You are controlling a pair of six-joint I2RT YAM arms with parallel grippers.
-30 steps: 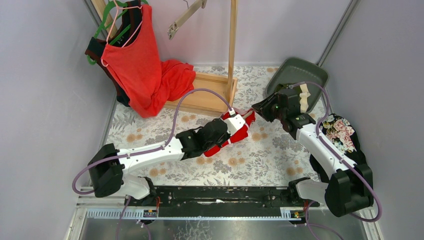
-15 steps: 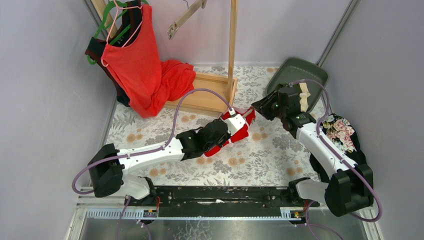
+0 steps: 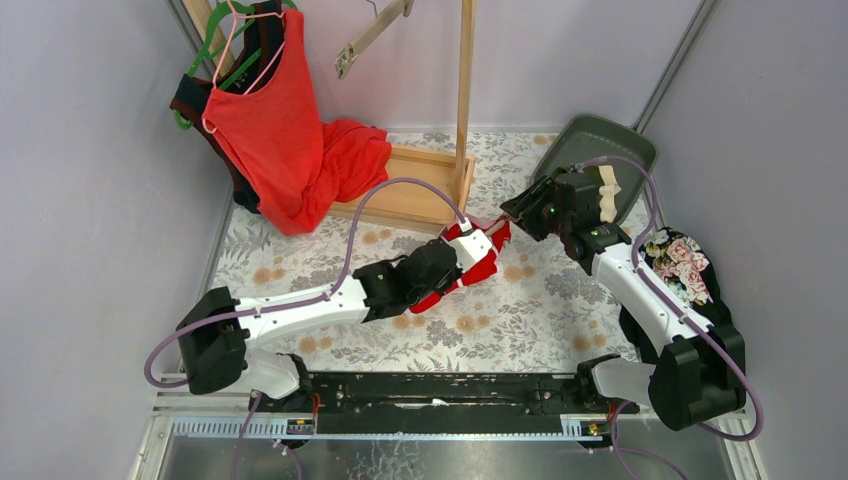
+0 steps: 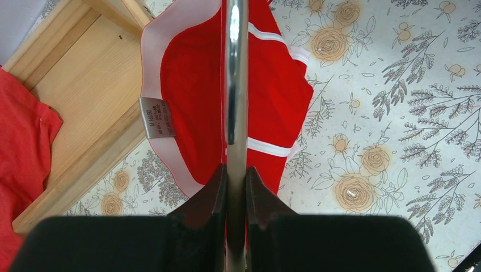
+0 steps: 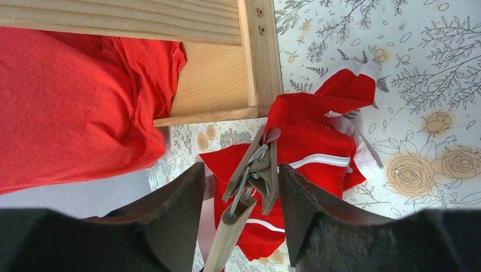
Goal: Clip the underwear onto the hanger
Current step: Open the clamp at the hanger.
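Floral-print table cover point(image 3: 540, 310), grey walls on three sides.

Item 1, red briefs point(image 3: 480, 268): mid-table, just in front of the wooden rack base point(image 3: 410, 195), hanging off the hanger and partly draped on the table. White trim; a grey label is sewn inside the waistband, seen from the left wrist.

Item 2, hanger: pale bar point(image 5: 227, 238) with a wire-sprung clip point(image 5: 258, 167). The clip's tip bites a fold of the briefs. A shiny metal rod point(image 4: 235, 85) runs over the briefs in the left wrist view.

Item 3, left gripper point(image 3: 478, 245): fingers point(image 4: 212, 187) clamped tight on the hanger's pale bar, with the briefs directly beneath and beyond them.

Item 4, right gripper point(image 5: 241, 169): jaws apart, one on each side of the clip. The briefs lie just past the fingertips.

Item 5, red tank top point(image 3: 270, 120): hung at the far left, its hem on the rack base.

Item 6, dark green tray point(image 3: 600, 145): far right.

Item 7, black floral cloth point(image 3: 680, 265): right edge.
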